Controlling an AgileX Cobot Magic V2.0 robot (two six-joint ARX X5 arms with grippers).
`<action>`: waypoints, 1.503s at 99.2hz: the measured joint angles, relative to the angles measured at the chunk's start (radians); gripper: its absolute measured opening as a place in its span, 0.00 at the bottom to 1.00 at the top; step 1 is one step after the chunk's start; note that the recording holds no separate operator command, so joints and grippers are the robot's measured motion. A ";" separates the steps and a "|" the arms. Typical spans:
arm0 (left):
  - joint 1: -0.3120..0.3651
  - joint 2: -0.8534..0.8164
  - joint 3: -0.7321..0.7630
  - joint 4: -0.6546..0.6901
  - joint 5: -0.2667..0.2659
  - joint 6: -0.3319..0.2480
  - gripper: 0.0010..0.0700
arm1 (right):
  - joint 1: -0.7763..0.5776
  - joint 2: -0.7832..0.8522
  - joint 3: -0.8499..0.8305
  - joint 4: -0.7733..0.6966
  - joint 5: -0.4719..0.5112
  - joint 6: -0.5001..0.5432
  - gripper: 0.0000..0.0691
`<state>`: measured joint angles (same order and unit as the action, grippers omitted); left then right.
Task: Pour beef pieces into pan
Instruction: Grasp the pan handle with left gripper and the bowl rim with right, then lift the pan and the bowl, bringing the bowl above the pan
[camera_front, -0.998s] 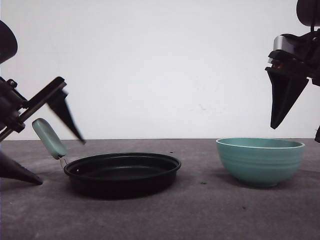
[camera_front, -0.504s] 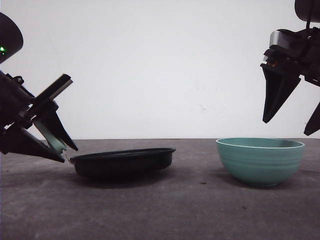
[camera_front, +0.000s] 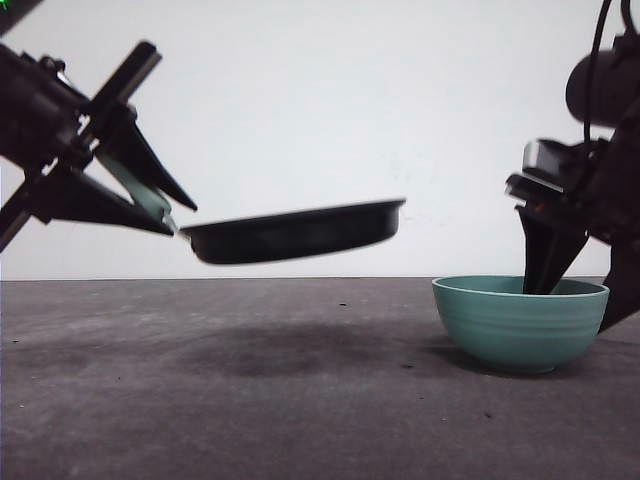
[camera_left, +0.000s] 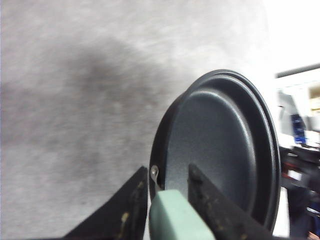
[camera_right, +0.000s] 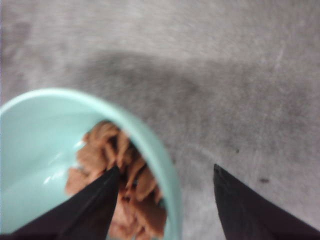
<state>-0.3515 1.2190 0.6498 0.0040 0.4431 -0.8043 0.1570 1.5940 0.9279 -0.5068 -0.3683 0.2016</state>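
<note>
Grey tabletop (camera_front: 300, 400); left claw (camera_front: 165, 215) grasping pan (camera_front: 300, 232) handle, airborne; right claw (camera_right: 165, 200) released, straddling bowl (camera_front: 520, 322) rim beside beef pieces (camera_right: 125, 185).

- The pan (camera_front: 295, 232) is in the air at the left, above the table (camera_front: 300, 400).
- The bowl (camera_front: 520, 322) sits on the table at the right.
- The beef (camera_right: 125, 185) lies in the bowl.

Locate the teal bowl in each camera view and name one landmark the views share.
Front view: the teal bowl stands on the table at the right, the right gripper straddling its rim.
Left wrist view: not in it.
Right wrist view: the bowl's rim curves between the two fingers, with the beef pieces inside.
Shared landmark: the grey table, seen in all three.
</note>
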 joint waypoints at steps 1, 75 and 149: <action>0.000 -0.003 0.000 0.000 0.002 0.000 0.15 | 0.000 0.001 0.000 0.002 -0.002 0.002 0.52; -0.012 -0.016 0.000 -0.083 0.011 0.040 0.15 | -0.003 -0.012 -0.002 0.130 -0.016 0.069 0.03; -0.090 -0.021 0.254 -0.295 -0.034 0.156 0.14 | 0.416 -0.385 0.025 0.365 0.552 0.009 0.03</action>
<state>-0.4419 1.1984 0.9039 -0.2913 0.4088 -0.6483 0.5732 1.2087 0.9527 -0.1421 0.1841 0.2104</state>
